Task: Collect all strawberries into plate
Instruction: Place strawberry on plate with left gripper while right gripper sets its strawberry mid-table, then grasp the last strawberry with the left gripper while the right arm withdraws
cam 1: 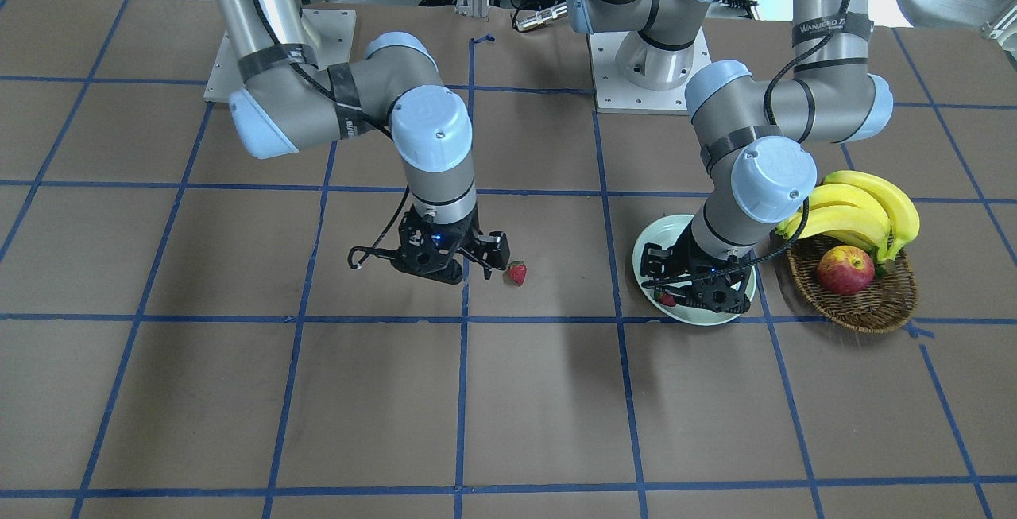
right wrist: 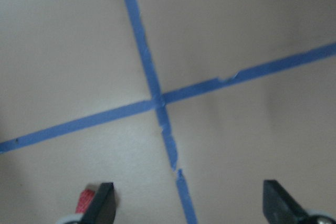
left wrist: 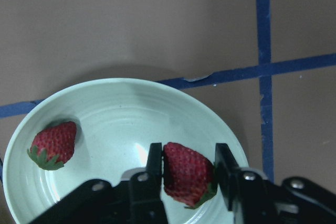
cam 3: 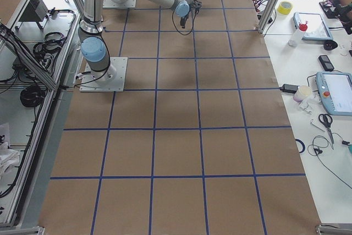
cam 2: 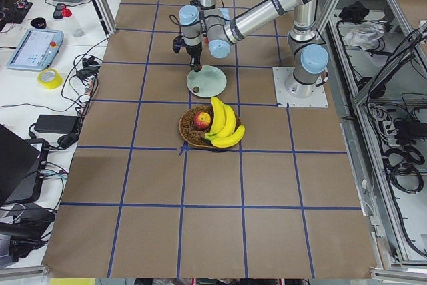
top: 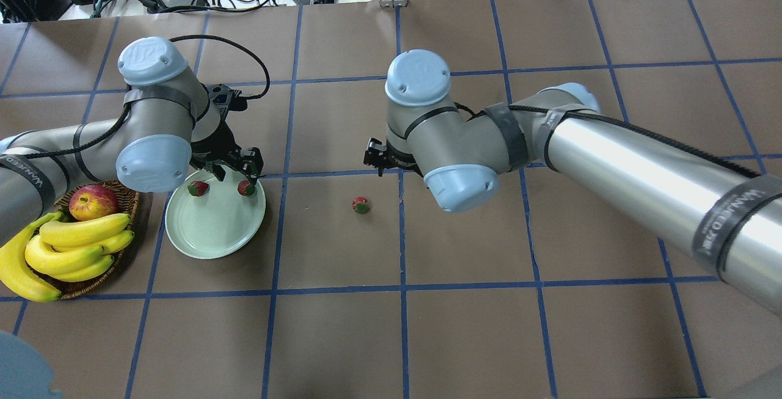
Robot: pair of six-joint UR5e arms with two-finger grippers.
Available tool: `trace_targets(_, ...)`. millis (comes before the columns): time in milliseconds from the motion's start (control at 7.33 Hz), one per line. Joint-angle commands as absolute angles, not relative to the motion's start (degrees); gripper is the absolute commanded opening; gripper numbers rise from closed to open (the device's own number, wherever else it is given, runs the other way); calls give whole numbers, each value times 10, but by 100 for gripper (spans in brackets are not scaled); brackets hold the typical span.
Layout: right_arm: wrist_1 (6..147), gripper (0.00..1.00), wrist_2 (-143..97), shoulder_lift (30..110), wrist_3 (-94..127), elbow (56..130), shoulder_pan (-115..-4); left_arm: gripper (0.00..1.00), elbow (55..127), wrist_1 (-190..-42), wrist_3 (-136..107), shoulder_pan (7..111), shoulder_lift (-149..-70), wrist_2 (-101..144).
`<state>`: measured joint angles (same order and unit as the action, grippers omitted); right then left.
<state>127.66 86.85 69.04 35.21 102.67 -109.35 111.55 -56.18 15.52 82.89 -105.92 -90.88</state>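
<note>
The pale mint-green plate (top: pixel 214 228) (left wrist: pixel 121 114) holds one strawberry (top: pixel 197 188) (left wrist: pixel 54 142) lying free. My left gripper (left wrist: pixel 188 150) (top: pixel 249 167) is low over the plate's rim, partly open around a second strawberry (left wrist: pixel 186 174) (top: pixel 245 187) with a finger on either side. The third strawberry (top: pixel 360 204) (cam 1: pixel 517 273) lies on the brown table in the middle. My right gripper (cam 1: pixel 485 253) (right wrist: pixel 188 186) hovers beside it, open and empty. In the right wrist view only a red sliver of it (right wrist: pixel 84 200) shows, outside one finger.
A brown wicker basket (top: pixel 91 283) (cam 1: pixel 854 308) with a red-yellow apple (top: pixel 93 201) and a bunch of bananas (top: pixel 79 246) stands right next to the plate, on the robot's left. Blue tape lines (top: pixel 400 234) grid the table.
</note>
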Motion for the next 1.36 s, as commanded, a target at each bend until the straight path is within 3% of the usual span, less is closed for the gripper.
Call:
trace_targets(0,1208,100,870,762,234,1022,-984,100,1113,-562,132,835,-1051,-907)
trace_targets(273,1125,100,871,807,138,996,-931,100,1106,-560,-61,903,-1044,-898)
trace_targets(682,910,100,888,838,119,852,-931,100,1099,-530,-344,1004,-1077,-841)
trace_targets(1227,906,100,888,901,108,848,-941,99,1100,-490,-415,1043,-1135,-845)
